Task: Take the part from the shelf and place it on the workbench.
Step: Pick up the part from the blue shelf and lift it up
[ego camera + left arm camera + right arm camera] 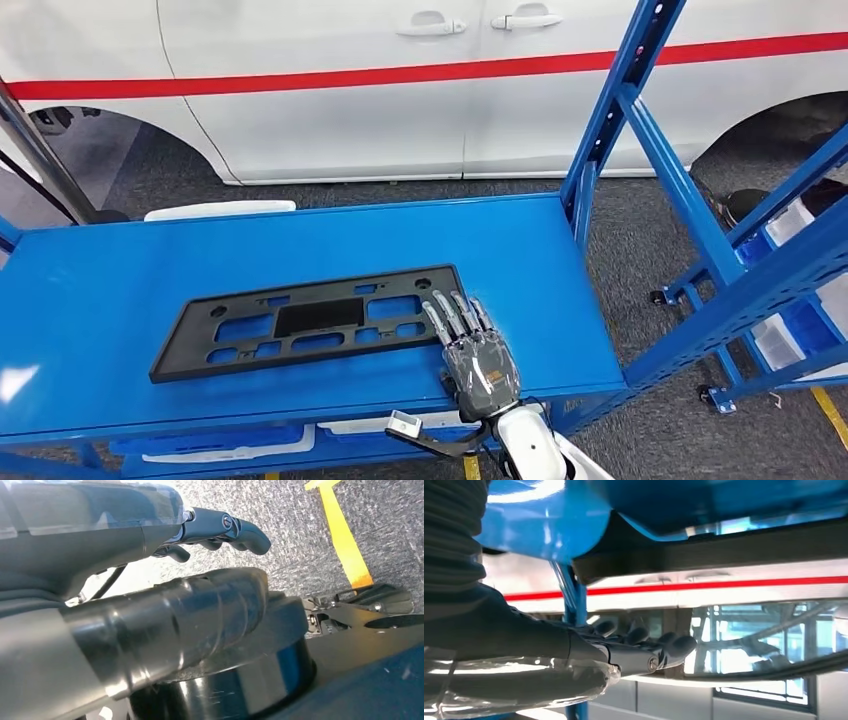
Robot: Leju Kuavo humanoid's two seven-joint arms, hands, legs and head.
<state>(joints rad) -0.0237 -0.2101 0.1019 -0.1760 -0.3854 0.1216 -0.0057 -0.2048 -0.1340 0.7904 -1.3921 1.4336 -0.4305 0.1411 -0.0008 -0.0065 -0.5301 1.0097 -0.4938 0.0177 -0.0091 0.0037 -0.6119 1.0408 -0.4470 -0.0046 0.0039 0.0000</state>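
The part (310, 322) is a long flat black plastic frame with cut-outs, lying flat on the blue work surface (110, 280) in the head view. My right hand (478, 360) comes in over the surface's front edge at the part's right end, fingers stretched out flat, their tips over that end. In the right wrist view the same hand (624, 652) lies with straight fingers and nothing in it, beside the part's dark edge (724, 550). My left hand (125, 570) hangs over the grey floor, its fingers loosely bent and holding nothing.
A blue upright post (620, 110) with slanted braces rises at the surface's right end. A white car (400, 90) with a red stripe stands behind. Bins (220, 445) sit on a lower level under the surface. A yellow floor line (345, 545) runs beside my left hand.
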